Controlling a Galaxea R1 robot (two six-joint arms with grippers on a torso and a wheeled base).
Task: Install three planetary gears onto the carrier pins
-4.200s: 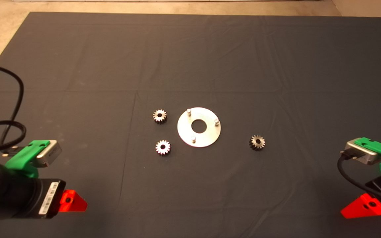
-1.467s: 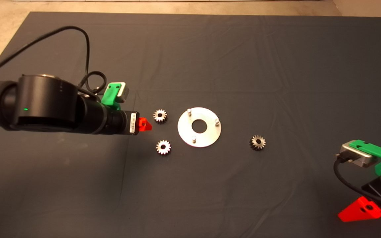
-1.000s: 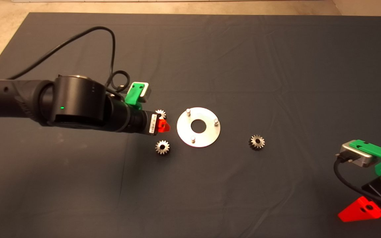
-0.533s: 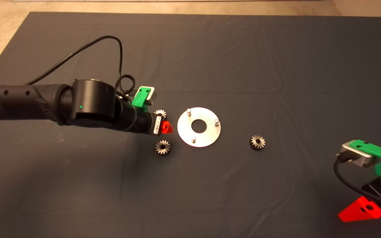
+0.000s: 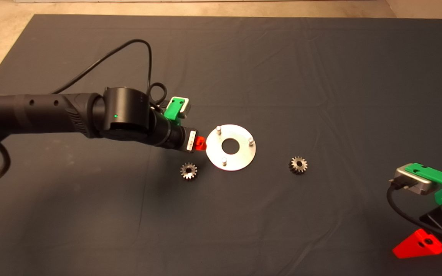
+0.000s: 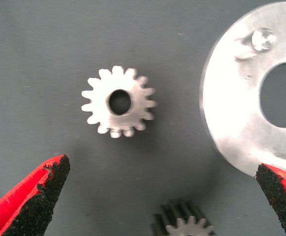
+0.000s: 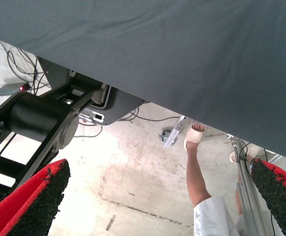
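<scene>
My left gripper [image 5: 195, 141] hovers just left of the round shiny disc [image 5: 240, 159], fingers open [image 6: 161, 168]. One planetary gear [image 6: 118, 108] lies flat on the mat under it, apart from both fingers [image 6: 37, 196]; my arm hides this gear in the head view. A second gear [image 5: 188, 170] lies nearer the front; its top shows in the left wrist view [image 6: 185, 227]. A third gear [image 5: 298, 165] lies right of the disc. Three bare carrier pins [image 5: 218, 128] stand on the disc [image 6: 236, 108]. My right gripper [image 5: 420, 242] is parked at the lower right, open [image 7: 157, 172].
The dark mat [image 5: 244, 69] covers the table, with floor past its far left corner. My left arm's cable [image 5: 129, 50] loops above the mat. The right wrist view shows the floor, a black stand [image 7: 40, 123] and a person's leg [image 7: 196, 172].
My left arm has reached from the lower left out over the mat, moved right over the upper-left gear, and now covers it in the head view. The right arm has stayed parked.
</scene>
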